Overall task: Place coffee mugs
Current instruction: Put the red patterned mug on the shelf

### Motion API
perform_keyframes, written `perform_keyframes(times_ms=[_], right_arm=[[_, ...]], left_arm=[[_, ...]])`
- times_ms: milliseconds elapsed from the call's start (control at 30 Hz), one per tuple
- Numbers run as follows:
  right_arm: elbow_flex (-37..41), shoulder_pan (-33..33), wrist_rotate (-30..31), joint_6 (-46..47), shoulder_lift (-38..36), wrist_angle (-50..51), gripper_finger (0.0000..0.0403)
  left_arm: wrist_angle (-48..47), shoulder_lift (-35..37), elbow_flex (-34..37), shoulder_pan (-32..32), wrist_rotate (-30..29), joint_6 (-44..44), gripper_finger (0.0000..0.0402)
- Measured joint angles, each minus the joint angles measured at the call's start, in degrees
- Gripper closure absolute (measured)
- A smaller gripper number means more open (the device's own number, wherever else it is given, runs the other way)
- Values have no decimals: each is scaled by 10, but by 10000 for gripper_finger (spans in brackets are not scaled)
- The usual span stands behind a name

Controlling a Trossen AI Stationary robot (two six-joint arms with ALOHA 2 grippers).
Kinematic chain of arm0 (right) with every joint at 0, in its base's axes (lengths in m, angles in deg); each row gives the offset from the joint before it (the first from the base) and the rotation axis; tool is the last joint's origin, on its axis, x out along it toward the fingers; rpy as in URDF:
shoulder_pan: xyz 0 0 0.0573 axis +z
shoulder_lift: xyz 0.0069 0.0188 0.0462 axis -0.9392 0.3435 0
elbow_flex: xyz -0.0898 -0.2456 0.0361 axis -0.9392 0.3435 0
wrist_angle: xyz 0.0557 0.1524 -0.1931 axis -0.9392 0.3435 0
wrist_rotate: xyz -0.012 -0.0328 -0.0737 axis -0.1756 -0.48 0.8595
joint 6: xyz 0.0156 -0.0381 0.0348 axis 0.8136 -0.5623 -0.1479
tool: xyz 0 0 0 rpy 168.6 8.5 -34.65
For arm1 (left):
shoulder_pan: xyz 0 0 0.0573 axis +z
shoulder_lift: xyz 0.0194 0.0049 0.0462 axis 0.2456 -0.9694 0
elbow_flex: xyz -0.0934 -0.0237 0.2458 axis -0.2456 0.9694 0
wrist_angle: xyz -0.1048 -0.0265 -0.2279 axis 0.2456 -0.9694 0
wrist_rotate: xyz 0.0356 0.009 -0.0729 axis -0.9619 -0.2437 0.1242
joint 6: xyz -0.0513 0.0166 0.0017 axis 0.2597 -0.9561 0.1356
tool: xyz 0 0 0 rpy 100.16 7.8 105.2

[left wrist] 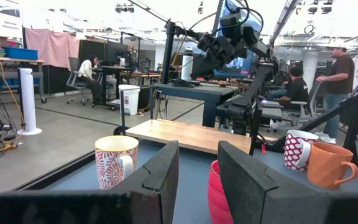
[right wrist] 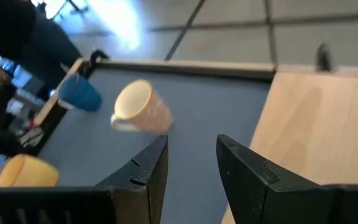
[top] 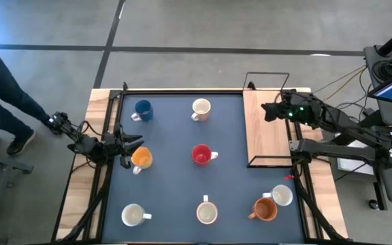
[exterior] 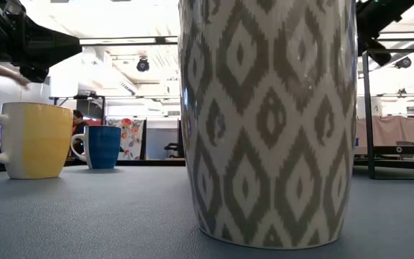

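The left hand is hovering raised at the counter's left edge, fingers parted. The right hand is hanging raised on the right, its fingers also spread apart.

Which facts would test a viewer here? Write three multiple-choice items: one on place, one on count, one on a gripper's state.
1. Nearest the left gripper: A red mug; B orange mug; C blue mug.
2. Count of mugs in the high view: A six; B eight; C ten.
3. Left gripper: A open; B shut on a red mug; C shut on a white mug.
Key: B, it stands right beside the fingers; B, eight show from above; A, the left wrist view shows a gap between empty fingers.
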Motion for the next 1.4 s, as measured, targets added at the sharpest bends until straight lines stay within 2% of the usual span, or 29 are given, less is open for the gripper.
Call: perform_keyframes(times_ms=[233, 367, 700, 1100, 1400], right_arm=[[-22, 15, -84, 20, 57, 4, 278], [-57, 46, -95, 20, 89, 16, 278], [-187, 161, -98, 53, 173, 178, 278], [-269, 342, -99, 191, 241, 247, 303], [-277, 458, -99, 327, 274, 277, 310]], left_arm=[[0, 0, 0, 0, 0, 0, 306], [0, 0, 0, 0, 0, 0, 306], [0, 0, 0, 0, 0, 0, 306], [0, 0, 0, 0, 0, 0, 306], [0, 0, 0, 0, 0, 0, 306]])
